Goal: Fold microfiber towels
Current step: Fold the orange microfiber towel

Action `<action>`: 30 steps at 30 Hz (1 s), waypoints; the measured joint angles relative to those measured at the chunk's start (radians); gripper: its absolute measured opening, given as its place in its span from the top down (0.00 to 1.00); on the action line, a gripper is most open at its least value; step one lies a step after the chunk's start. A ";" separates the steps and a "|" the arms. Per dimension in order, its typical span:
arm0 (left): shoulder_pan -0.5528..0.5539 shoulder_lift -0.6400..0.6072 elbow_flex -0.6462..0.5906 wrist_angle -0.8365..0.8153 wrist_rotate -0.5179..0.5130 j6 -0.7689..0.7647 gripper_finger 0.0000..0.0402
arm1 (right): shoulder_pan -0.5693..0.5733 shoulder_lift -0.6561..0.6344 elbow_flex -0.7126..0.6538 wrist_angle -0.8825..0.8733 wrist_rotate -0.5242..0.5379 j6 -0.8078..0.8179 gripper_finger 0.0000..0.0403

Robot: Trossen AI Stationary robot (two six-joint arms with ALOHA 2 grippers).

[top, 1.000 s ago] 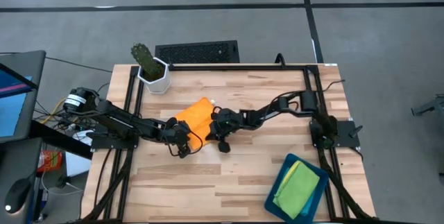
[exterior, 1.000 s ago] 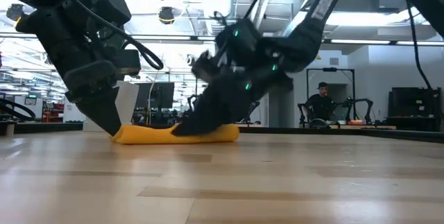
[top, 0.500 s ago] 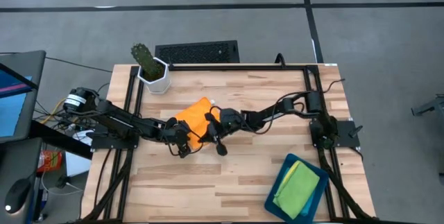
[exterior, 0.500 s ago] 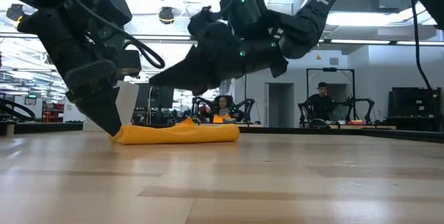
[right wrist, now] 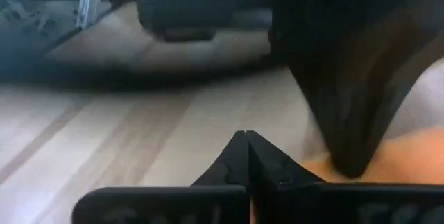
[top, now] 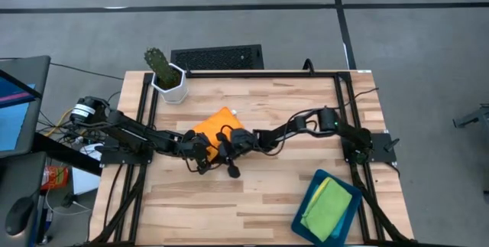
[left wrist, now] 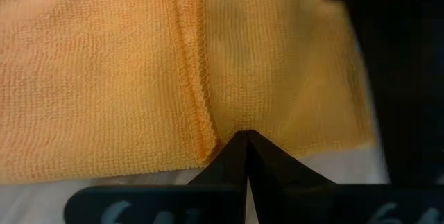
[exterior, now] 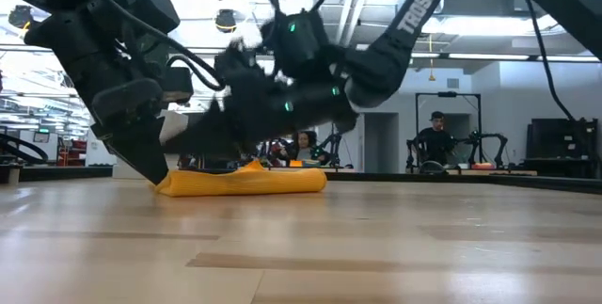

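Note:
The orange microfiber towel lies folded on the table's middle, its hem running across it in the left wrist view. My left gripper is shut, its tips down on the towel's near edge. My right gripper is shut too. It reaches in from the table's right and hangs just above the towel, pointing toward the left arm, with nothing between its fingers. A green towel lies in the teal tray at the near right. My left gripper presses its shut fingertips down on the orange towel's near edge, next to the hem's end. The fingers slant steeply down from the table's left. The towel lies flat on the table under them.
A potted cactus stands at the far left corner. A black slab lies beyond the far edge. Bare wood stretches along the near side, left of the tray.
My right gripper has lifted off the orange towel and gone toward the table's left, above the towel, up to my left gripper, tipping closer to level. It has stayed shut. The towel has stayed flat under my left gripper.

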 joint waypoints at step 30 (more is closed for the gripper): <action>0.000 -0.012 0.002 -0.014 0.008 0.003 1.00 | -0.087 -0.247 -0.006 -0.491 -0.056 -0.189 0.95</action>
